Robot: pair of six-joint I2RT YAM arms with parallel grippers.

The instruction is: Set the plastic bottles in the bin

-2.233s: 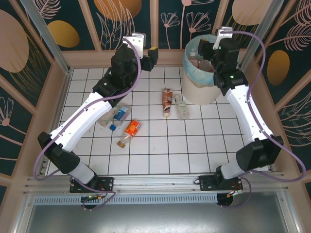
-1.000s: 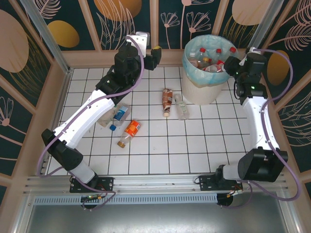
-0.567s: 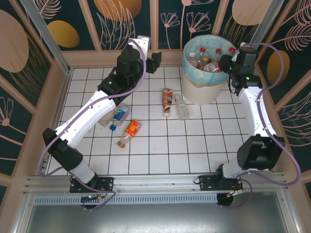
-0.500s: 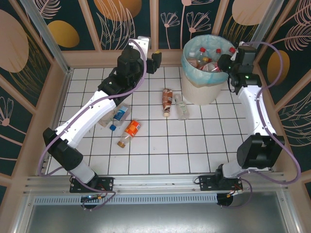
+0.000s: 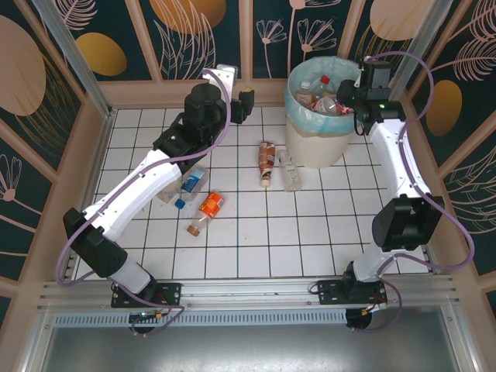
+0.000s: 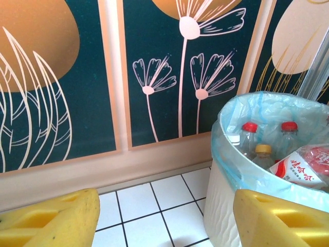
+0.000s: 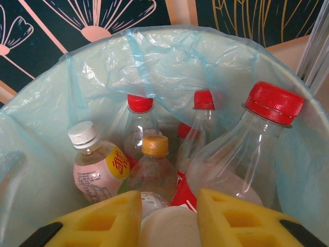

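The bin (image 5: 310,143) stands at the back right, white with a blue-green bag, and holds several plastic bottles (image 5: 322,93). My right gripper (image 5: 350,97) hangs over the bin's right rim and points inward. In the right wrist view its yellow fingers (image 7: 169,206) stand close on either side of a white round thing (image 7: 169,226); a grip is unclear. Five plastic bottles lie on the tiles: brown-labelled (image 5: 266,161), two clear (image 5: 289,170), orange (image 5: 208,211), blue-labelled (image 5: 188,186). My left gripper (image 5: 246,101) is open and empty by the back wall, with the bin (image 6: 226,200) to its right.
Low wooden walls with patterned panels fence the tiled table. The left arm's forearm (image 5: 147,178) stretches over the blue-labelled bottle. Bare tiles fill most of the front half of the table (image 5: 294,240).
My right gripper moved lower, from over the bin to over its right rim. The bin shifted slightly left. The left gripper barely moved.
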